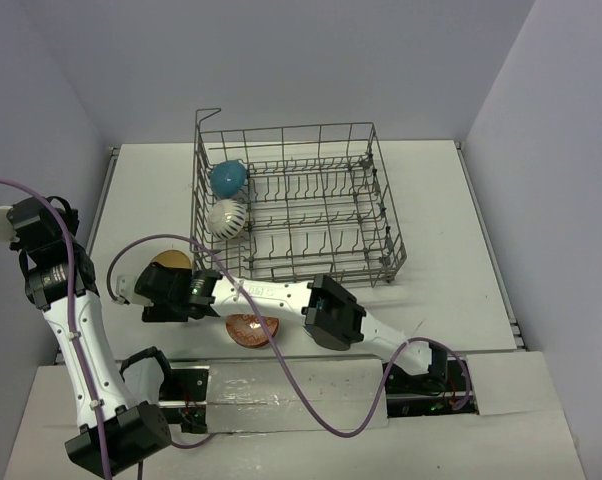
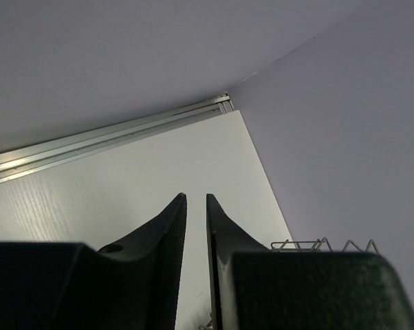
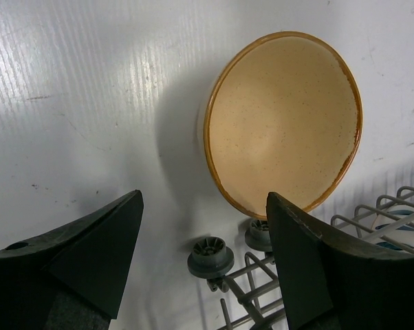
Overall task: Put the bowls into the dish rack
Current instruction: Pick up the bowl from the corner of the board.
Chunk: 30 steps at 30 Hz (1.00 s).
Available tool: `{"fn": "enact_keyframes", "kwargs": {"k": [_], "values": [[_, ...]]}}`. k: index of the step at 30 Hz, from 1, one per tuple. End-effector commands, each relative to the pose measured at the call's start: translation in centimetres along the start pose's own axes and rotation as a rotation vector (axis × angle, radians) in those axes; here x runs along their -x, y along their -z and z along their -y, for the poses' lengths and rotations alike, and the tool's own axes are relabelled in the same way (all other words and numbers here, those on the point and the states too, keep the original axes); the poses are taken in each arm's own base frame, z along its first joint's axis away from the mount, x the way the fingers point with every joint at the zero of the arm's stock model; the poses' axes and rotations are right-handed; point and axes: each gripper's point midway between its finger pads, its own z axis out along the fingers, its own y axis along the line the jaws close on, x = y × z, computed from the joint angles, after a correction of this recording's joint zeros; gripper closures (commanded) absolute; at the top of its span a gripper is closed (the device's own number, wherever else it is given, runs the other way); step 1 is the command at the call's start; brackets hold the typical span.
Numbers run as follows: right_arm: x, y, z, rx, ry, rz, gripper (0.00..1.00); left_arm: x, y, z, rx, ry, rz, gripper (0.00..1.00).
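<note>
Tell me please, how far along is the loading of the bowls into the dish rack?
Done: a blue bowl and a white striped bowl sit in the dish rack. In hand: nothing held yet; the right gripper is open, facing the tan bowl. Left: that bowl and a brown bowl, both on the table.

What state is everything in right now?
dish rack: on the table, two bowls in its left end
blue bowl: in the rack, on edge
white patterned bowl: in the rack, on edge
tan bowl: on the table beside the rack, ungripped
brown bowl: on the table, not loaded
right gripper: open wide, empty, by the tan bowl
left gripper: jaws narrowly apart, empty
</note>
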Motion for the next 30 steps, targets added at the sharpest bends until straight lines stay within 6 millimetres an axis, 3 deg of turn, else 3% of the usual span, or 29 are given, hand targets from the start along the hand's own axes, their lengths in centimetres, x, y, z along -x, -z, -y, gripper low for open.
{"fn": "enact_keyframes", "kwargs": {"k": [1,30], "values": [[2.2,0.1,1.4,-0.048,-0.014,0.065,0.20,0.5,-0.1,1.0,-0.045,0.026,0.018,0.77],[0.7,-1.0,-0.6,0.013,-0.022,0.039,0.37,-0.1,-0.4,1.3,-0.059,0.021,-0.012,0.76]]}}
